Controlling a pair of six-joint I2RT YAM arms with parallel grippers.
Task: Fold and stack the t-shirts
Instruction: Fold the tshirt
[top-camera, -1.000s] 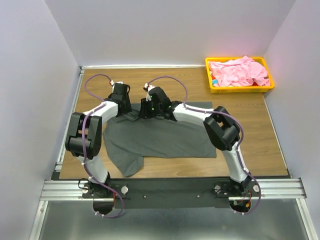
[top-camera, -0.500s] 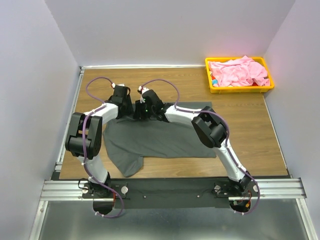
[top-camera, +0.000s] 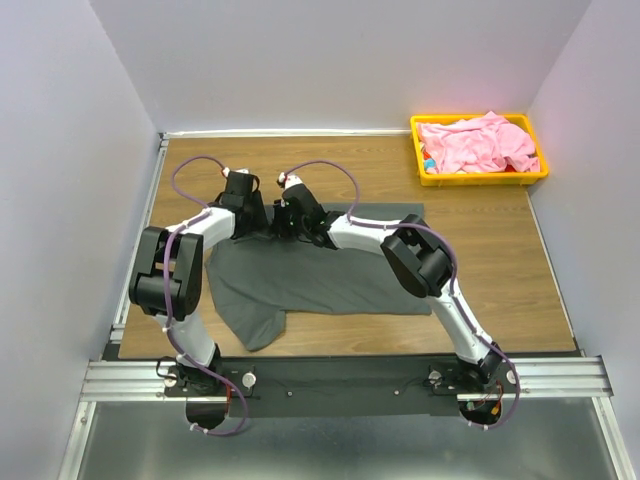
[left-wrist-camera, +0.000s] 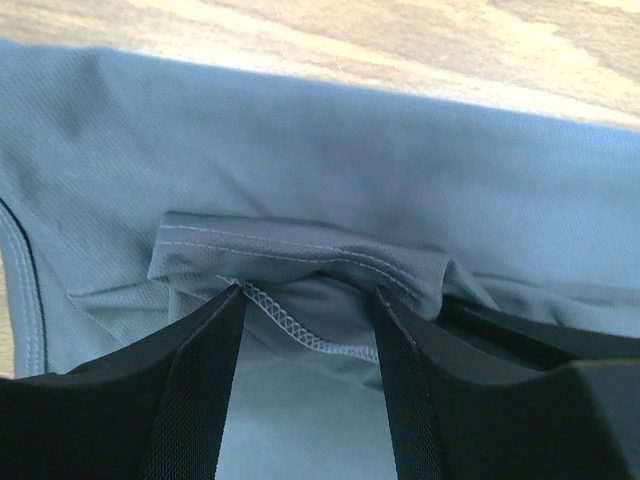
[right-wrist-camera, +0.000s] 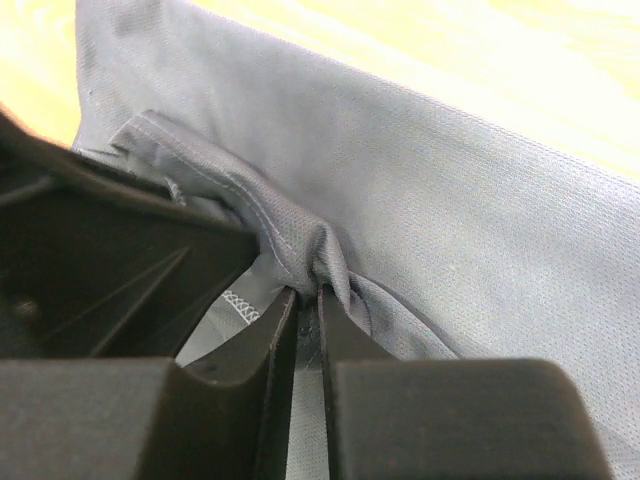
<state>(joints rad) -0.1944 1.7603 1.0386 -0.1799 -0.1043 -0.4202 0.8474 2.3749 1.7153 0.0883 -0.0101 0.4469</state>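
A dark charcoal grey t-shirt lies spread on the wooden table, one sleeve hanging toward the near left. Both grippers meet at its far left edge. My left gripper is open, its fingers straddling a folded-over stitched hem without pinching it. My right gripper is shut on a bunched fold of the grey t-shirt, right beside the left gripper's finger. The light pink t-shirt lies crumpled in the tray at the far right.
The yellow plastic tray stands at the far right corner of the table. Bare wood lies right of the grey shirt. White walls enclose the table on three sides, and a metal rail runs along the near edge.
My right arm has come down a little beside the left gripper, and its jaws have narrowed onto a fold of cloth. The left gripper stayed put and open.
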